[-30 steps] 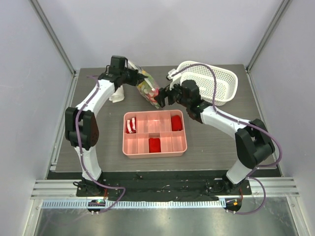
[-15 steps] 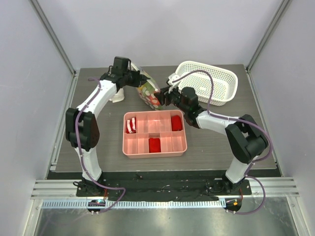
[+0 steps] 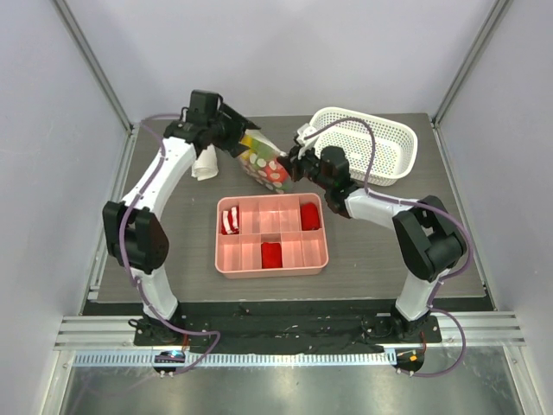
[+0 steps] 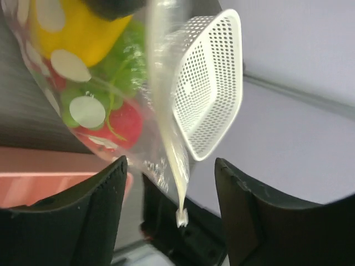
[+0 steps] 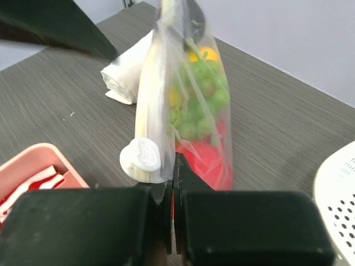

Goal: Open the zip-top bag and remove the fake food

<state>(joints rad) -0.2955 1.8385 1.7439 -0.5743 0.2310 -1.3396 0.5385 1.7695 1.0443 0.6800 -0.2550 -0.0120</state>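
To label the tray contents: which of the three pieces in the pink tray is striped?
The striped piece lies in the far-left compartment; the far-right block and the near-row block are plain red.

left arm (image 3: 162,173): white shells, black joints
right arm (image 3: 384,206): same white and black
cables (image 3: 372,151): purple, running along both
left hand (image 4: 171,166) fingers (image 4: 61,221): matte black

Dark grey wood-grain surface (image 3: 371,259), boxed in by plain pale wall panels (image 3: 285,52) on aluminium corner posts (image 3: 91,60). Slotted aluminium rail (image 3: 95,333) along the near edge, brushed metal sheet (image 3: 276,389) below it. Lighting is even and diffuse.
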